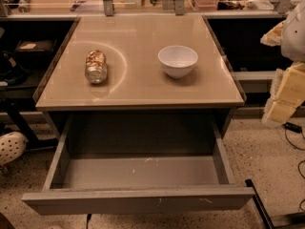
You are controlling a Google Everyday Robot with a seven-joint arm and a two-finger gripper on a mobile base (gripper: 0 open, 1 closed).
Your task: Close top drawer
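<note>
Tan glossy rectangular tabletop (138, 87) fills the middle of the view, left of the jaws and running from their height upward in view. It carries the two loose items and neither overhangs its front edge, so you can ignore both.

Wide grey metal top drawer (138, 199) is pulled well out from under the tabletop. It sits below and left of the jaws, and its plain scuffed front panel is the part lowest and farthest from them. The inside shows only bare grey floor, so nothing looks likely to block the slide. There's no handle, so my read is you'll need a flat push on the panel, near its middle so it doesn't skew.

Cream-yellow blocky gripper (284, 97) hangs at the right edge of the view, off the tabletop's corner and well apart from the drawer. The jaws are released. It touches nothing I can see. It looks parked out to the side, so the push hasn't begun and the task is at its start.

White round ceramic bowl (177, 61) stands upright on the tabletop, left of the jaws and a bit higher in view.

Crumpled gold-and-silver drink can (96, 66) lies on its side on the tabletop, farther left again.
</note>
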